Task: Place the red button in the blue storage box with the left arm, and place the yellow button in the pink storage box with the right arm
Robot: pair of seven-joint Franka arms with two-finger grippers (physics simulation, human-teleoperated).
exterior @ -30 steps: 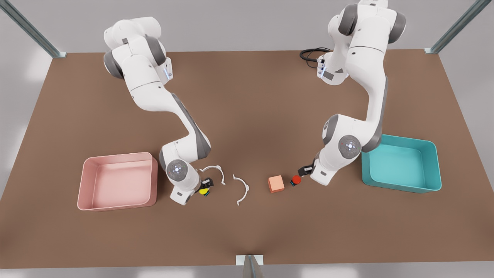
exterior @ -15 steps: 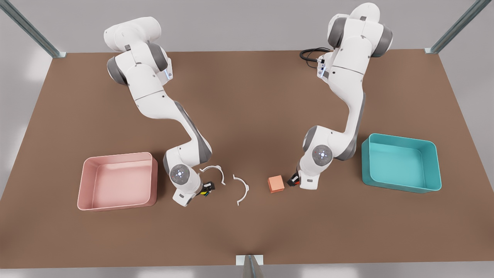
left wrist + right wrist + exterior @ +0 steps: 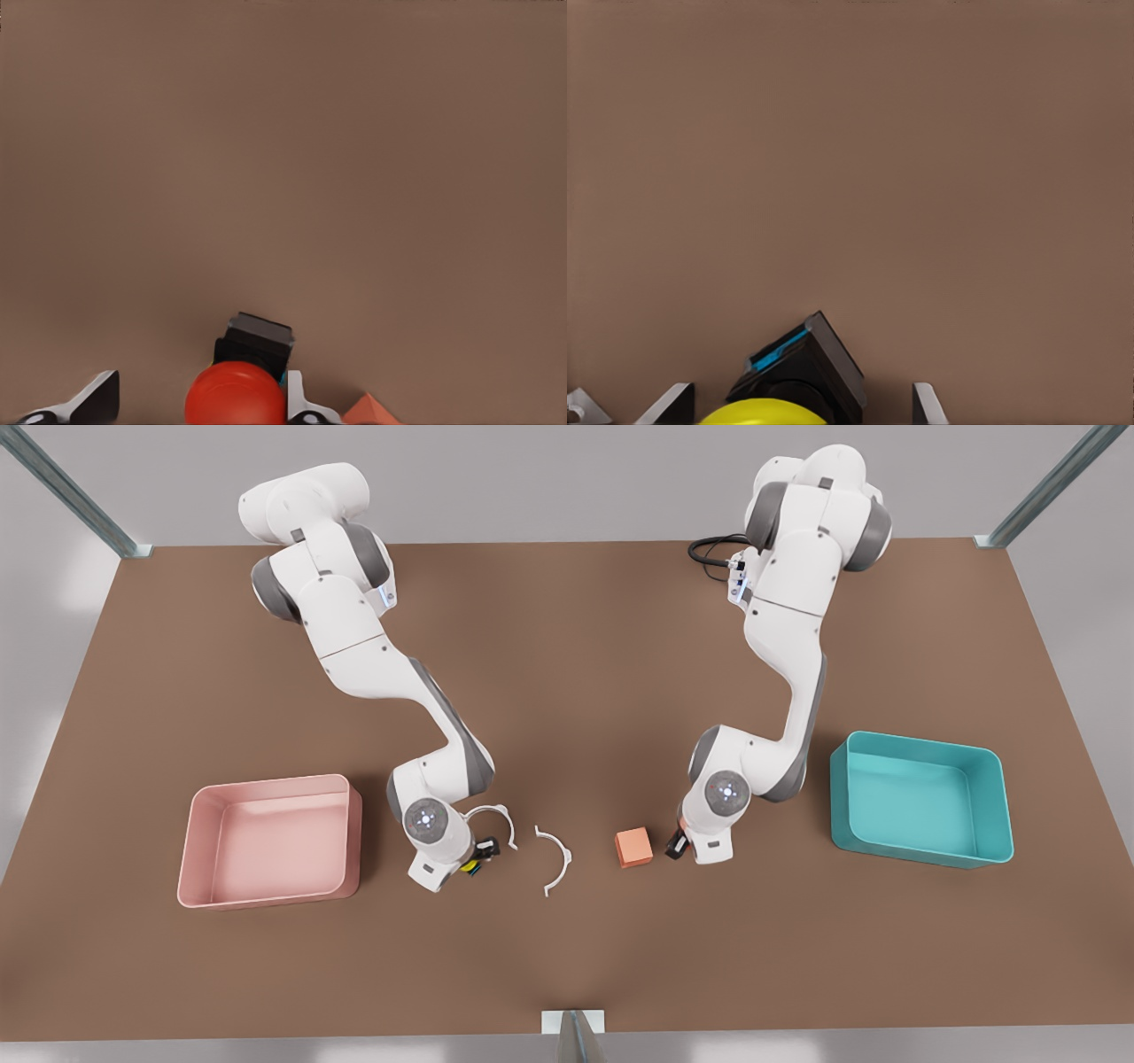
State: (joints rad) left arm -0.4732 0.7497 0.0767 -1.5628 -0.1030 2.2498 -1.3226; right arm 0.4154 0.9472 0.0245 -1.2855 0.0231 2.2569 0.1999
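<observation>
- Left gripper, fingers spread, straddles the round red button on its black base; one finger touches it.
- Small orange cube just beside; teal-blue plastic storage box well apart.
- Right gripper, fingers apart, brackets the round yellow button on its black base.
- Pink plastic storage box lies near.

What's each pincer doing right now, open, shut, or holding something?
Left pincer: open, fingers either side of the red button, not clamped.
Right pincer: open, straddling the yellow button, not clamped.
</observation>
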